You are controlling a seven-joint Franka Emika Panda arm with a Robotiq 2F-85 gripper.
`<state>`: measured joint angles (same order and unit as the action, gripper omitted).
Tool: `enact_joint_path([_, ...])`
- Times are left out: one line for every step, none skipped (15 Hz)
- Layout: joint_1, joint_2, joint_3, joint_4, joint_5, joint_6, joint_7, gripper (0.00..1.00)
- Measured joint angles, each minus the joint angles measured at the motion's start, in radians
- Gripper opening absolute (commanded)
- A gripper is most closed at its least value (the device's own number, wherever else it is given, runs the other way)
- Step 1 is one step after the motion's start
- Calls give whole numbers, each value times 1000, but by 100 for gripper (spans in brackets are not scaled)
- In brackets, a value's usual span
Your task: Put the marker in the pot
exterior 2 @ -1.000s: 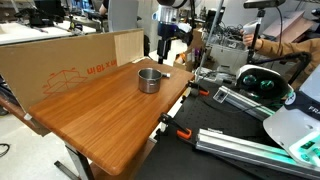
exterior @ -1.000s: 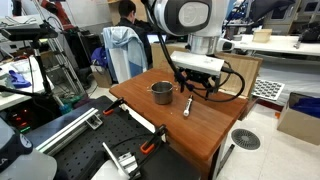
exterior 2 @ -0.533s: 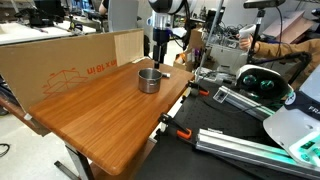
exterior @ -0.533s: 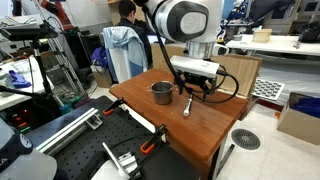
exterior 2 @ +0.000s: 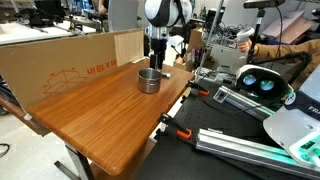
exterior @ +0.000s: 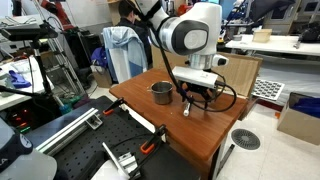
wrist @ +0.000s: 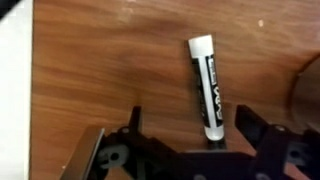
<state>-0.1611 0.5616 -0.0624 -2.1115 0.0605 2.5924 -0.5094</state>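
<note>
The marker, a slim white stick with black lettering and a dark tip, lies flat on the wooden table. In the wrist view it lies between my two dark fingers, closer to the right one. My gripper is open, its fingers apart on both sides of the marker and not touching it. In an exterior view the gripper hangs low over the marker. The grey metal pot stands upright on the table beside it, also seen in the other exterior view. The marker's end shows there.
The wooden table has a cardboard box along one side. A white strip shows down the wrist view's left side. Rails and clamps lie beside the table. A person sits behind.
The arm has moved lower, bringing the open gripper down over the marker. The marker and pot have not moved.
</note>
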Motion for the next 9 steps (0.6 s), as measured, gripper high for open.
enact_joint_path([0,9,2,6,-1,1,8,75])
enact_joint_path([0,17,3,12,-2,2,14,74])
enact_joint_path([0,20,3,17,-4,2,21,68])
enact_joint_path([-1,20,3,21,-7,2,27,58])
enact_joint_path([-3,20,3,25,-9,3,33,51])
enact_joint_path([-4,20,4,29,-10,3,37,43])
enact_joint_path([-4,20,4,33,-11,3,38,36])
enact_joint_path([-4,20,5,36,-12,3,38,28])
enact_joint_path([-5,19,6,38,-14,3,38,21])
